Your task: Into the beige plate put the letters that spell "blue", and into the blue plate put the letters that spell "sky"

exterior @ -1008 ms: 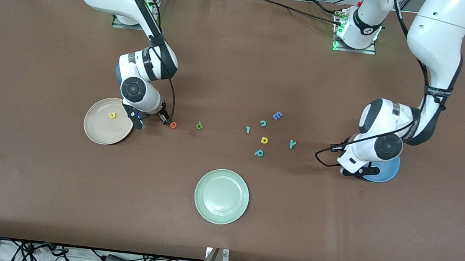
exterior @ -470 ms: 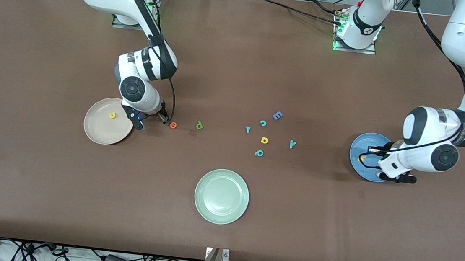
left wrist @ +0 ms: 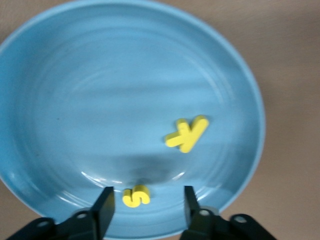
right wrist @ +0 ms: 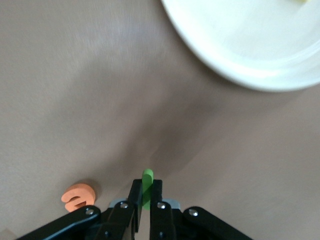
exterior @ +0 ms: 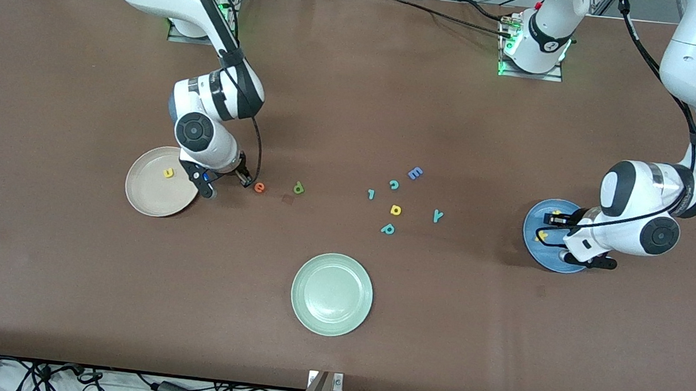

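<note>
- The blue plate (exterior: 535, 221), at the right of the front view, holds a yellow k (left wrist: 187, 133) and a yellow s (left wrist: 136, 196); in the left wrist view the k's long stroke runs diagonally and the s lies between the fingertips.
- The left gripper (left wrist: 145, 206) hangs over that plate, jaws apart and holding nothing; the arm hides part of the plate in the front view.
- The beige plate (exterior: 146, 193), at left centre, holds a yellow u (exterior: 168, 173).
- The right gripper (right wrist: 144, 201) is over the table beside the beige plate, jaws pinched on a thin green letter (right wrist: 147, 186) that stands on end between them; its shape is mostly hidden.
- The orange e (exterior: 259, 187) and green d (exterior: 299, 187) lie beside it on the table.
- The teal y (exterior: 438, 215) lies right of centre.
- The pale green plate (exterior: 332, 294), at lower centre, holds nothing.
</note>
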{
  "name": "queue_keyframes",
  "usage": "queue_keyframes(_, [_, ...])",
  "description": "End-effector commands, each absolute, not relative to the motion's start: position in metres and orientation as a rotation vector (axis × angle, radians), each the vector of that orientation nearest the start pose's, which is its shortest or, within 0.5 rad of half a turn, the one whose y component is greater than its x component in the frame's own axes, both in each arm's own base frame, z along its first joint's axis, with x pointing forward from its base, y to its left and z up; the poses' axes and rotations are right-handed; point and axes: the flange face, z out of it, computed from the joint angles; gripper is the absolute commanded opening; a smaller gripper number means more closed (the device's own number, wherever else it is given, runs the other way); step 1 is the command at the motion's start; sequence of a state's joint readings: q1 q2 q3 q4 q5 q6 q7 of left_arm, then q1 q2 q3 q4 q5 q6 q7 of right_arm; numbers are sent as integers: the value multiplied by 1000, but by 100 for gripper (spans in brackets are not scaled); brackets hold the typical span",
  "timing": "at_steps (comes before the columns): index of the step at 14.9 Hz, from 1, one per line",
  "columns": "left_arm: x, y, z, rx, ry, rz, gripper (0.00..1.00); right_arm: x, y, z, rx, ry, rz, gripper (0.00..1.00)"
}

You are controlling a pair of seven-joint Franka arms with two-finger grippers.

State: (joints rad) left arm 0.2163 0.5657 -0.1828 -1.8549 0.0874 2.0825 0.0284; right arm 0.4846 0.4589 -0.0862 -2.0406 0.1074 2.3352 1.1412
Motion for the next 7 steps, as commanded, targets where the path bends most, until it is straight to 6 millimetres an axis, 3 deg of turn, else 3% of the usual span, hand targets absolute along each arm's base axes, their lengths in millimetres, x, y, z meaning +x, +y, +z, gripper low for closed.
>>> queue_keyframes(1, [613,-15,240,-3140,165,490,100,545,179,228,-3017,1167,247,7])
queue_keyframes(3, [627,-45,259,-3161,242,436,100,550,151,229,-3067,1070,280,7])
queue_keyframes(7, [629,-129,254,-3176,406,337,100,559,106,224,-3101,956,305,7])
